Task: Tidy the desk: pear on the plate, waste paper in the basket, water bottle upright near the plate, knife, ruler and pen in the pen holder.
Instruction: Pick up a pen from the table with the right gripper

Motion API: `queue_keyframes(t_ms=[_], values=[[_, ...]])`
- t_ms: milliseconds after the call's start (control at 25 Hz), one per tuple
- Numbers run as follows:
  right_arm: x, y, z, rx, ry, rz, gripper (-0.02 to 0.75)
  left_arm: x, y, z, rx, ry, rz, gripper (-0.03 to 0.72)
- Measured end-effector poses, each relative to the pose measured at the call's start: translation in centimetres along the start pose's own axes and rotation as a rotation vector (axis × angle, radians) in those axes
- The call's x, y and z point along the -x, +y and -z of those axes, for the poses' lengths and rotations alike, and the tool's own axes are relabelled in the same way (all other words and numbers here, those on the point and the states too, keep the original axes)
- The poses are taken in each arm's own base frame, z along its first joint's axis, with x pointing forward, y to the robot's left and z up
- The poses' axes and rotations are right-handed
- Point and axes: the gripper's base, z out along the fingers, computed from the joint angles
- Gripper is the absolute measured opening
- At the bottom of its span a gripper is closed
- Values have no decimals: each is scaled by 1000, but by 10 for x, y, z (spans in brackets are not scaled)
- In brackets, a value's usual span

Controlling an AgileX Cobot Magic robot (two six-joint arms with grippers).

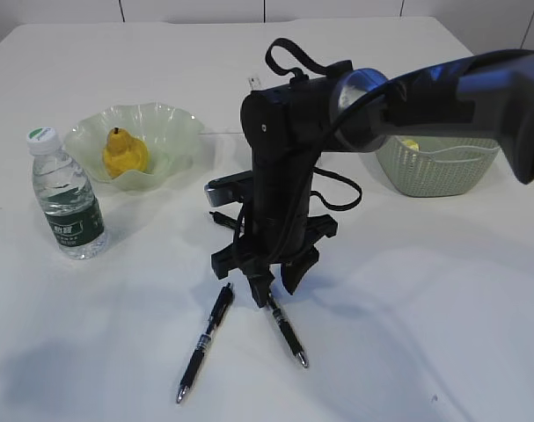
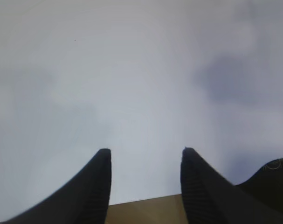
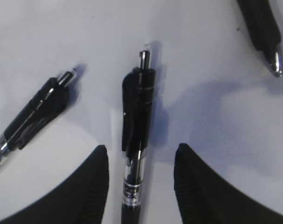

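Near front edge of large plain white desk point(image 1: 442, 290), black clicker pen point(image 3: 135, 135) straddled by spread right gripper point(image 3: 140, 161) (ungripped); left gripper point(image 2: 146, 161) held apart, empty.

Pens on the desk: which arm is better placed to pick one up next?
The right. Its gripper hangs open just above the desk with one pen lying between its fingers. The left gripper is open over bare tabletop, with no pen in its view.
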Motion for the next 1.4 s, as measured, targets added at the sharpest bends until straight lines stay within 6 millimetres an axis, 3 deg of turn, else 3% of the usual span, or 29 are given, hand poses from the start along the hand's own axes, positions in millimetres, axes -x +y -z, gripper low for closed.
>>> queue_keyframes(t_ms=[1400], values=[[0,-2,-13,-62,30,33,369,-2,3,0,33,24,-11,340]])
